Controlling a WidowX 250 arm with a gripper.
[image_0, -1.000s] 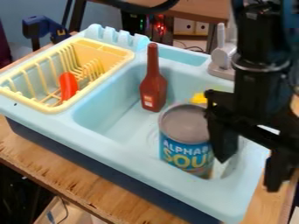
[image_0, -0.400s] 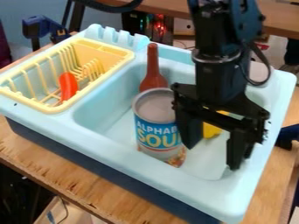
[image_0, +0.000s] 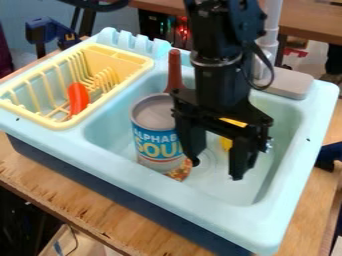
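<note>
Nearest, a wooden tabletop (image_0: 87, 212) carries the light-blue toy sink (image_0: 167, 192), in whose basin a blue-labelled can (image_0: 157, 132) stands upright toward the near side. Right beside the can, the black gripper (image_0: 216, 170) hangs down into the basin with its fingers spread wide and nothing held between them, though whether one finger touches the can I cannot tell. Beyond are a partly hidden yellow thing (image_0: 226, 144), a reddish-brown bottle (image_0: 174, 70), a yellow rack (image_0: 57, 123) holding an orange-red object (image_0: 78, 97), and a grey faucet base (image_0: 287, 82).
</note>
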